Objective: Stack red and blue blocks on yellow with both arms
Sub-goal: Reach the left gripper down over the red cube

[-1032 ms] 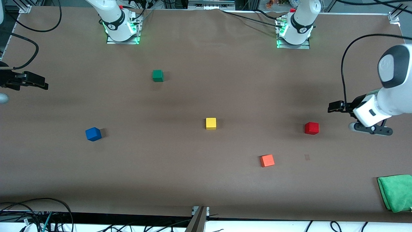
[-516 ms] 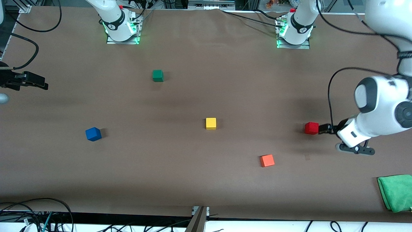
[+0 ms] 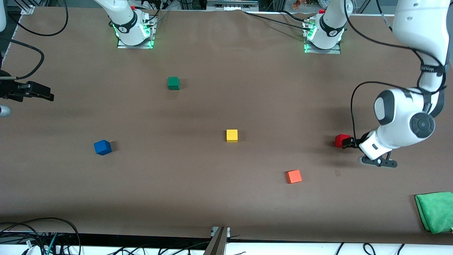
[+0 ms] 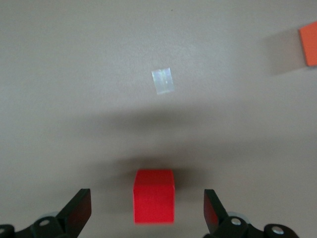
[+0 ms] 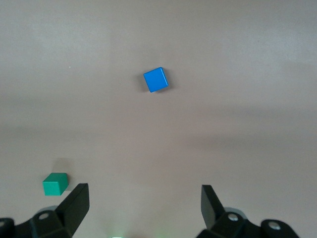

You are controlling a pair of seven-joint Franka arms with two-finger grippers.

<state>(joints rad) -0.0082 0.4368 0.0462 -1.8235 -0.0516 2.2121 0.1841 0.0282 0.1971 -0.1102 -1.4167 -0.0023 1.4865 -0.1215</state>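
Note:
The red block (image 3: 340, 140) lies toward the left arm's end of the table. My left gripper (image 3: 349, 142) is open above it, still a little short of it. In the left wrist view the red block (image 4: 154, 202) sits between the two spread fingers (image 4: 79, 212), with a gap on each side. The yellow block (image 3: 231, 135) rests mid-table. The blue block (image 3: 102, 147) lies toward the right arm's end. My right gripper (image 3: 39, 93) hangs open and empty over that end's edge. Its wrist view shows the blue block (image 5: 156, 79) well ahead of the right gripper (image 5: 143, 203).
An orange cube (image 3: 293, 176) lies nearer the front camera than the red block. It also shows in the left wrist view as the orange cube (image 4: 309, 44). A green cube (image 3: 173, 83) sits toward the bases. A green cloth (image 3: 435, 211) lies at the front corner.
The left arm swung in from the table's end and lowered, bringing its open gripper toward the red block. The right gripper barely moved. No cube shifted.

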